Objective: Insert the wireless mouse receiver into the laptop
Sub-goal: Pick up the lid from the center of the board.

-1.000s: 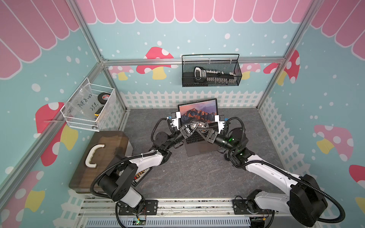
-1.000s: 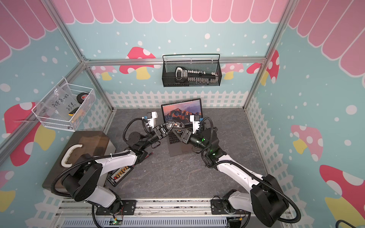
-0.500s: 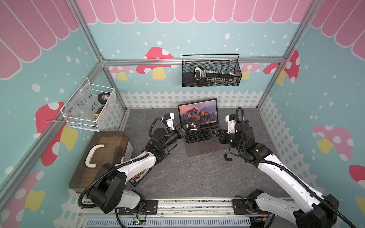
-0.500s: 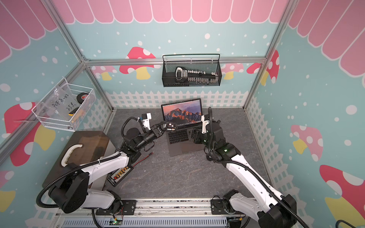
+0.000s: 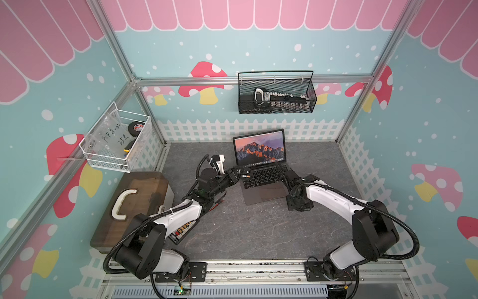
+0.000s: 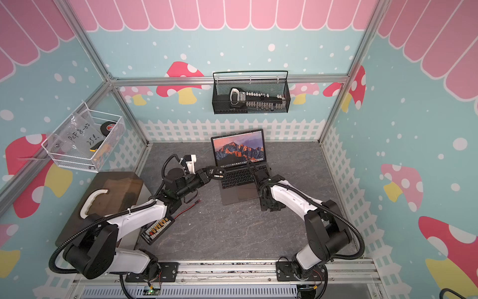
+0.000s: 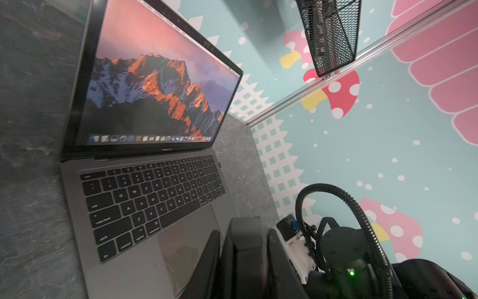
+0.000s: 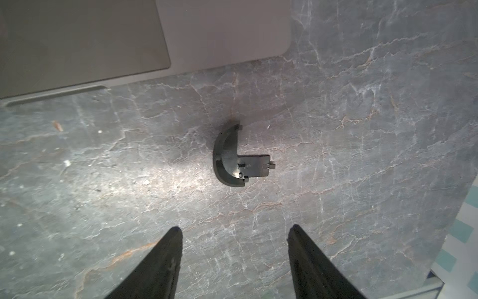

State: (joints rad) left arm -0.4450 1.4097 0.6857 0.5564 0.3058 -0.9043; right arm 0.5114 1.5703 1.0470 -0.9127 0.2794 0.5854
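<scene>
The wireless mouse receiver cannot be made out in any view. It is judged to be stowed in the open underside of the mouse (image 5: 245, 174), which is clamped in the narrow jaws of the left gripper (image 5: 236, 173) at the left edge of the laptop (image 5: 263, 192).

The greatest risk is seen there. The stub is tiny, and if it is pinched off-centre by the right gripper (image 8: 235, 227) it may be twisted, flicked out or dropped onto the dark desk (image 5: 245, 233), where it would be hard to find. If the stub is seated tightly, the mouse may be tugged out of the left jaws. The mouse is held well above the keys, but may be knocked against them if it is lowered. The loose black cover (image 8: 245, 167) lies on the desk just off the laptop's front right corner. It may be struck or mistaken for the target by the right jaws, which are parted wide and empty above the desk near it.

The left arm is stretched forward, with the wrist turned so that the mouse's underside is presented upward. The right arm is bent at the elbow, and its wrist is pointed down at the desk, well apart from the mouse.
</scene>
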